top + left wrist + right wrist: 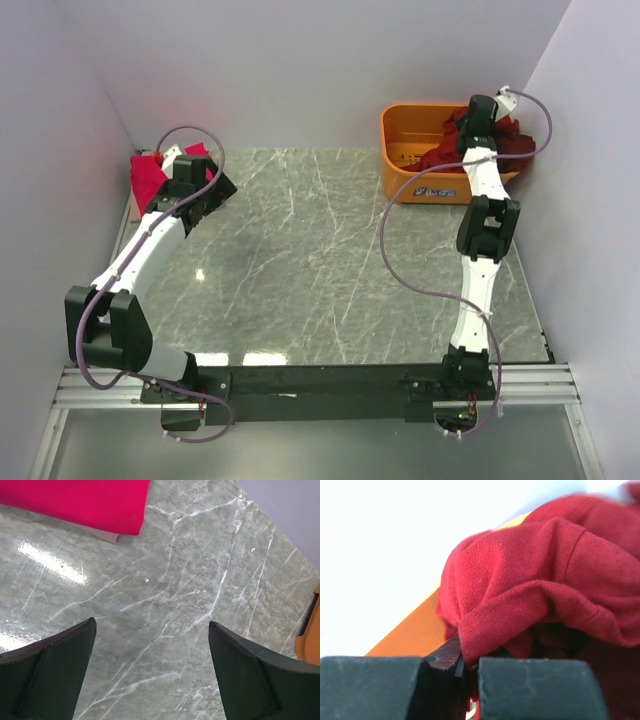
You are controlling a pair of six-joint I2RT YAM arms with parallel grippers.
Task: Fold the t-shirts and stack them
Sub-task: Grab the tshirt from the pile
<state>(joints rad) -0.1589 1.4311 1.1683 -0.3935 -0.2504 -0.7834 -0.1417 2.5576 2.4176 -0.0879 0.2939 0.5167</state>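
Observation:
A folded pink-magenta t-shirt (148,175) lies at the far left of the table and shows at the top of the left wrist view (80,502). My left gripper (205,190) hangs just right of it, open and empty (152,630). Crumpled red t-shirts (450,150) fill the orange basket (405,160) at the far right. My right gripper (482,115) is down in the basket, shut on a fold of a red t-shirt (530,585). The cloth bunches between the jaws (470,665).
The grey marble table top (320,260) stretches between the arms. White walls close in at left, back and right. The basket's orange back wall (415,630) is close to my right gripper. A black rail runs along the near edge (320,380).

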